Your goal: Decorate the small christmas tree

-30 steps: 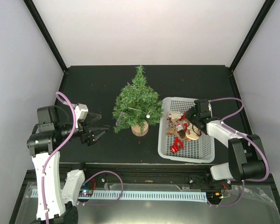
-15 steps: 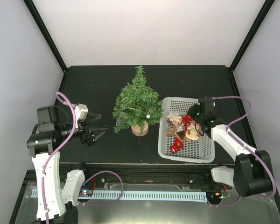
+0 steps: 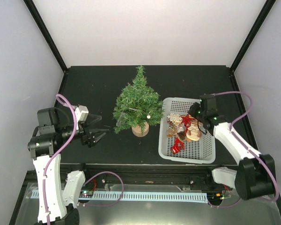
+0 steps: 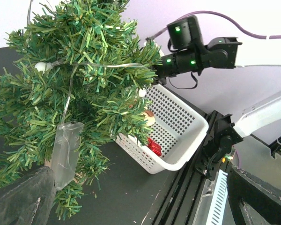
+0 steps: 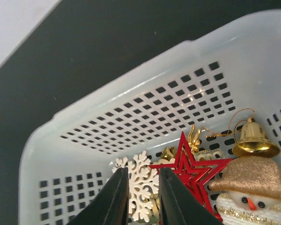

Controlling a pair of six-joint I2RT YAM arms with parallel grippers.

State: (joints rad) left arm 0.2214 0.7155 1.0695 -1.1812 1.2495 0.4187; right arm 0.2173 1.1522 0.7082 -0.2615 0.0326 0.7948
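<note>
Small christmas tree (image 3: 138, 105) just right of wide-open left jaws, not touching.

Bare worktop on the left, a crowded basket on the right.
The left fingers (image 4: 18, 197), spread wide, have bare dark worktop (image 3: 98, 89) between them and the tree (image 3: 138, 105), whose bushy branches, clear cord (image 4: 68, 93) and small bulbs (image 4: 40, 67) fill its near side. Only a thin strip of worktop separates the tree from the basket (image 3: 187, 158). The right fingers (image 5: 114, 199), a narrow slot apart, hang inside the basket over a white snowflake (image 5: 141, 185). A red star (image 5: 192, 169) crowds them just beside, with a snowman (image 5: 253, 190) and gold bell (image 5: 254, 140) beyond. The basket's far wall rises ahead; the floor to their left lies bare.
</note>
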